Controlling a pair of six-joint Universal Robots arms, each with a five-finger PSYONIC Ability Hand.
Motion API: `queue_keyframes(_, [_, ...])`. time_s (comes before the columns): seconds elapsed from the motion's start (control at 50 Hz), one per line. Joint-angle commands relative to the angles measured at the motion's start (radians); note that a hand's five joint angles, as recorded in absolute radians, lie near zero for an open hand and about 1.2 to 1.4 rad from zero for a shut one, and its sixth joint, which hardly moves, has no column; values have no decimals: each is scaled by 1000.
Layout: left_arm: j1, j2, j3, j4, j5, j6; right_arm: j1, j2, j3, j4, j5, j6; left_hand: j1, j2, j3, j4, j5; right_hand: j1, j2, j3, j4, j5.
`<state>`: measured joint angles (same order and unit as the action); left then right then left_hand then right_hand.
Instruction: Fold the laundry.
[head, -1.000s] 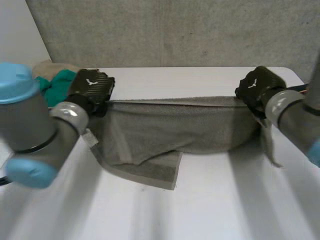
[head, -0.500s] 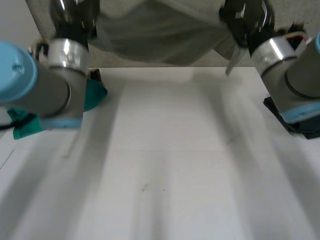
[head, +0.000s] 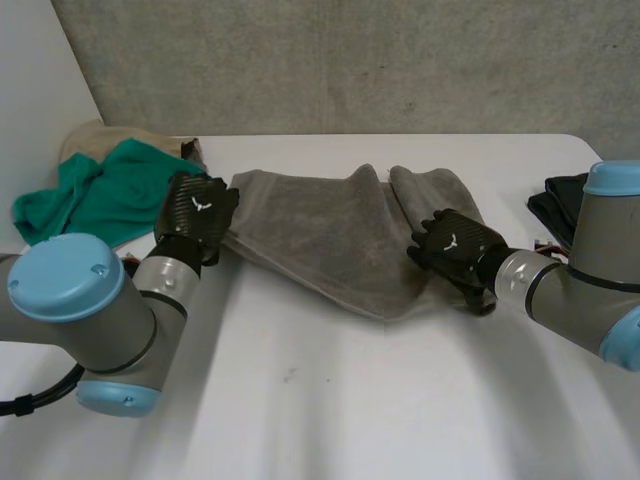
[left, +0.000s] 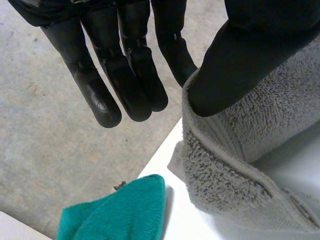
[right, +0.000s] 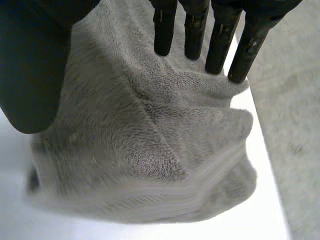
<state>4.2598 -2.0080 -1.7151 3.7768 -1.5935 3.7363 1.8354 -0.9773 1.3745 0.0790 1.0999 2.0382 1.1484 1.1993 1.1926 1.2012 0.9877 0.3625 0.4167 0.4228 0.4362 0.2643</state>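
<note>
Concrete wall (head: 350, 60) at the back, white table (head: 330, 400) in front, grey towel (head: 320, 230) lying on it between the two hands. Half a second ago the towel was hoisted high in the air, pinched at both top corners; now it is down on the table and only the right hand has let go. Left hand (head: 197, 212) sits at the towel's near-left corner. In its wrist view the index finger meets the thumb at the hemmed edge, and the other fingers (left: 125, 75) are clear of the cloth, so it still pinches the towel. Right hand (head: 452, 243) sits on the towel's opposite end. Its fingers (right: 192, 30) are straight with the tips touching a ridge of cloth, the thumb is off to one side, and nothing is pinched. The towel is not flat: a raised fold runs by the right hand and the edge nearest the robot sags to a point between the hands. Green cloth (head: 95, 195) on a beige cloth (head: 100, 135) lies just beyond the left hand, and a dark item (head: 560, 200) lies beyond the right hand. My read: the lay-out step is done but messy, and the towel likely needs smoothing before the first fold.
</note>
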Motion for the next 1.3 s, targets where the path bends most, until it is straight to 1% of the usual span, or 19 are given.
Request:
queue_keyframes(0.02, [9, 49, 5, -31, 0, -18, -44, -131, 111, -105, 17, 630, 248, 197, 204, 195, 234, -188, -242, -248, -262, -264])
queue_keyframes(0.08, [17, 55, 2, -43, 0, -36, -76, -185, 176, -140, 29, 769, 248, 197, 204, 195, 234, -188, -242, -248, -262, -264])
queue_keyframes(0.1, [17, 57, 0, -48, 0, -42, -97, -211, 213, -157, 49, 859, 248, 197, 204, 195, 234, -188, -242, -248, -262, -264])
queue_keyframes(0.24, [17, 61, -1, -75, 0, -79, -166, -264, 328, -151, 190, 1111, 248, 197, 204, 195, 234, -188, -242, -248, -262, -264])
queue_keyframes(0.36, [18, 60, 8, -75, 1, -79, -163, -245, 357, -154, 202, 1120, 248, 197, 204, 195, 234, -96, -150, -156, -169, -172])
queue_keyframes(0.46, [22, 61, 9, -75, 1, -79, -162, -163, 341, -163, 209, 1120, 248, 197, 204, 195, 234, 104, 50, 44, 30, 28])
queue_keyframes(0.6, [26, 61, 5, -77, 1, -81, -160, -80, 291, -191, 219, 1122, 248, 197, 204, 195, 234, 136, 82, 76, 63, 60])
queue_keyframes(0.66, [29, 61, 5, -75, 1, -81, -153, -54, 273, -212, 221, 1122, 248, 197, 204, 195, 234, 218, 164, 158, 145, 142])
queue_keyframes(0.72, [31, 61, 5, -75, 1, -81, -139, -35, 255, -237, 230, 1123, 248, 197, 204, 195, 234, 418, 363, 357, 344, 341])
queue_keyframes(0.74, [32, 61, 5, -77, 1, -81, -134, -26, 242, -246, 236, 1122, 248, 197, 204, 195, 234, 555, 501, 495, 481, 479])
queue_keyframes(0.82, [31, 63, 3, -81, 1, -81, -122, 0, 206, -248, 250, 1120, 248, 197, 204, 195, 234, 743, 689, 683, 670, 667])
queue_keyframes(0.9, [29, 66, 0, -103, 1, -81, -113, 6, 192, -240, 253, 1123, 248, 197, 204, 195, 234, 832, 778, 772, 758, 756])
queue_keyframes(0.98, [29, 78, -6, -129, 1, -81, -116, -6, 193, -239, 247, 1134, 248, 197, 204, 195, 234, 794, 740, 734, 721, 718])
queue_keyframes(1.04, [31, 86, -8, -143, 1, -81, -116, -17, 193, -240, 247, 1133, 248, 197, 204, 195, 234, 519, 465, 459, 446, 443])
queue_keyframes(1.16, [35, 87, -6, -146, 1, -81, -114, 11, 182, -240, 247, 1131, 248, 197, 204, 195, 234, 436, 382, 376, 362, 360])
queue_keyframes(1.22, [38, 87, -6, -146, 1, -81, -111, 45, 169, -239, 250, 1128, 248, 197, 204, 195, 234, 474, 420, 414, 400, 398])
queue_keyframes(1.24, [38, 87, -6, -146, 1, -81, -111, 49, 164, -239, 251, 1126, 248, 197, 204, 195, 234, 518, 463, 457, 444, 441])
queue_keyframes(1.28, [38, 86, -6, -147, 1, -79, -108, 48, 156, -232, 253, 1125, 248, 197, 204, 195, 234, 924, 870, 864, 851, 848])
queue_keyframes(1.3, [38, 87, -6, -147, 1, -79, -110, 43, 156, -229, 255, 1123, 248, 197, 204, 195, 234, 1033, 978, 972, 959, 956])
